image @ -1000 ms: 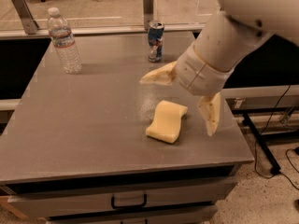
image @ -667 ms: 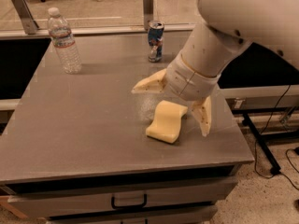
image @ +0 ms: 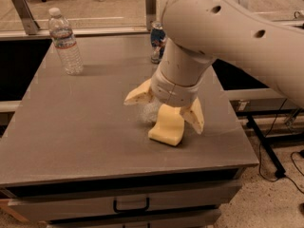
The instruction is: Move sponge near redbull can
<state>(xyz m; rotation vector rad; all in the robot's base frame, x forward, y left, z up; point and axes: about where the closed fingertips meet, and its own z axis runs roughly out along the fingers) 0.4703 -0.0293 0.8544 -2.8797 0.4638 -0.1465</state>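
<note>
The pale yellow sponge [image: 167, 126] lies on the grey table [image: 80, 122] near its front right part. My gripper [image: 166, 109] is open and hangs right over the sponge's far end, one cream finger [image: 138, 95] to its left and the other finger [image: 195, 118] to its right. The arm hides the sponge's far end. The redbull can [image: 157, 42] stands upright at the table's far edge, behind the arm, which covers part of it.
A clear plastic water bottle [image: 66, 42] stands upright at the far left of the table. Metal posts [image: 150, 6] rise behind the far edge. The table's right edge [image: 237, 127] drops to a floor with cables. A drawer with a handle [image: 131, 204] sits below.
My gripper has moved left and down from beside the sponge to over its far end, fingers now on either side. The sponge, can and bottle have not moved.
</note>
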